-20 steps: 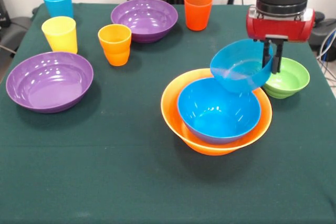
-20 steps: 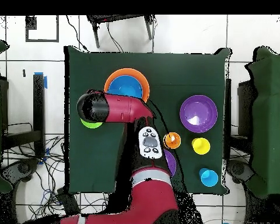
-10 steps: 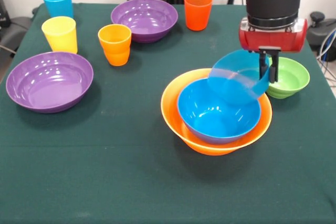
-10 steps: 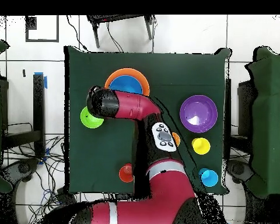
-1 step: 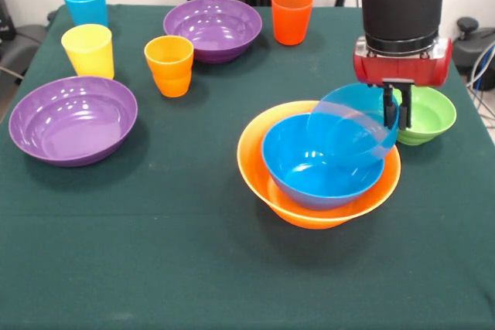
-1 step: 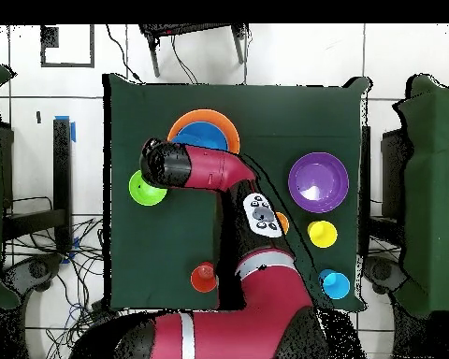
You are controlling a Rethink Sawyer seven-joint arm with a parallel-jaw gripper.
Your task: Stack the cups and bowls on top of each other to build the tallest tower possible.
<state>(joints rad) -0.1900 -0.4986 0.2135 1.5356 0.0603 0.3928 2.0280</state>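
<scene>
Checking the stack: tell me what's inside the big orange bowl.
The orange bowl holds the deep blue bowl; the translucent light blue bowl tilts into it, held by the gripper. The orange bowl's bottom is covered.

The deep blue bowl [image 5: 321, 168] sits nested in the large orange bowl [image 5: 263, 152]. The translucent bowl [image 5: 352, 125] hangs tilted over the blue one's far rim, pinched by the end effector [image 5: 397, 107]. The green bowl [image 5: 429, 113] stands just beside. Two purple bowls [image 5: 73, 120] [image 5: 213, 28] and four cups, light blue [image 5: 85, 3], yellow [image 5: 89, 49], orange [image 5: 169, 65], red-orange [image 5: 291, 15], stand apart.
</scene>
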